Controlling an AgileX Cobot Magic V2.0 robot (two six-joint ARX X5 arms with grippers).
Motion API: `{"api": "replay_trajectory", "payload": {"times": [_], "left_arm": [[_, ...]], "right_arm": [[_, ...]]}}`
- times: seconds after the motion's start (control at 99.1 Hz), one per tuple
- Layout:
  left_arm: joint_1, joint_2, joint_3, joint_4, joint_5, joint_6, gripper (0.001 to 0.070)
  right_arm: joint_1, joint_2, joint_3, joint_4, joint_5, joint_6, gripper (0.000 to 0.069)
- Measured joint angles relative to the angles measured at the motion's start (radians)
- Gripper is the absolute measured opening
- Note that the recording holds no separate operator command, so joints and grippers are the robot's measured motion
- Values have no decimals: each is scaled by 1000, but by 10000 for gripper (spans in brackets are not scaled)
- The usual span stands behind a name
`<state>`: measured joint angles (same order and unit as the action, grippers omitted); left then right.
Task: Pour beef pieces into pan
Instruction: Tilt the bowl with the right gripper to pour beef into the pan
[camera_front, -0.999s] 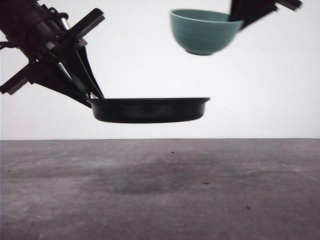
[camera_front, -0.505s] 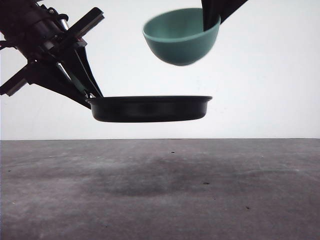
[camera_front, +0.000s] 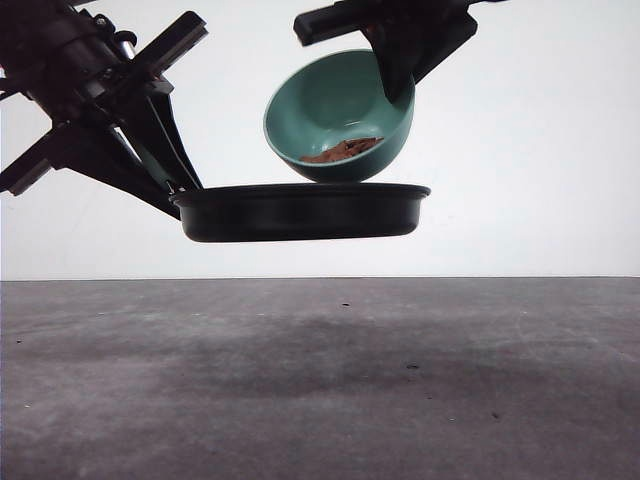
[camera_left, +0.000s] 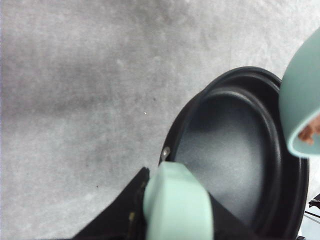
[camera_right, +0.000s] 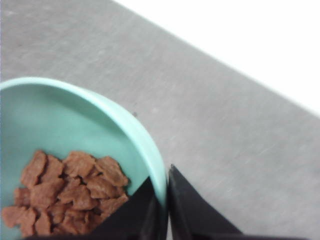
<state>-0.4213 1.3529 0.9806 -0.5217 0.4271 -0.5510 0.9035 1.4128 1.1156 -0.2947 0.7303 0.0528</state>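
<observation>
Front view: the pan (camera_front: 300, 212) is held level above the desk (camera_front: 320, 380), its green handle (camera_left: 177, 205) gripped by the left gripper (camera_front: 165, 185). A teal bowl (camera_front: 335, 115) is clamped at its rim by the closed jaws of the right gripper (camera_right: 165, 200) and tilted just above the pan. The beef pieces (camera_right: 70, 192) are heaped inside the bowl.

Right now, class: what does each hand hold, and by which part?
The left hand holds the pan by its mint-green handle. The right hand clamps the rim of the teal bowl, which holds the beef pieces.
</observation>
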Motion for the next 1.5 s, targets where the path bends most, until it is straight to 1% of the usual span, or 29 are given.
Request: {"api": "replay_trajectory", "payload": {"times": [0.161,0.363,0.464,0.646,0.767,0.858,0.999,1.11,1.292,1.443,1.504], "left_arm": [[0,0,0,0,0,0,51],[0,0,0,0,0,-2,51],[0,0,0,0,0,-4,51],[0,0,5,-14,0,-19,51],[0,0,39,-36,0,-19,51],[2,0,81,-51,0,-19,51],[2,0,140,-64,0,-19,51],[2,0,169,-92,-4,-19,51],[19,0,178,-120,-6,-19,51],[44,0,178,-156,-10,-18,51],[54,0,178,-164,-10,-18,51]], "right_arm": [[18,0,-13,79,59,-80,10],[19,0,-13,161,63,-208,10],[19,0,-26,237,63,-285,10],[27,0,-97,423,23,-499,10],[33,1,-141,561,-11,-636,10],[33,1,-154,624,-34,-715,10],[32,2,-156,738,-61,-811,10],[32,2,-155,834,-102,-882,10],[32,2,-155,879,-129,-993,10],[32,2,-155,932,-135,-1051,10],[32,2,-156,967,-156,-1069,10]]}}
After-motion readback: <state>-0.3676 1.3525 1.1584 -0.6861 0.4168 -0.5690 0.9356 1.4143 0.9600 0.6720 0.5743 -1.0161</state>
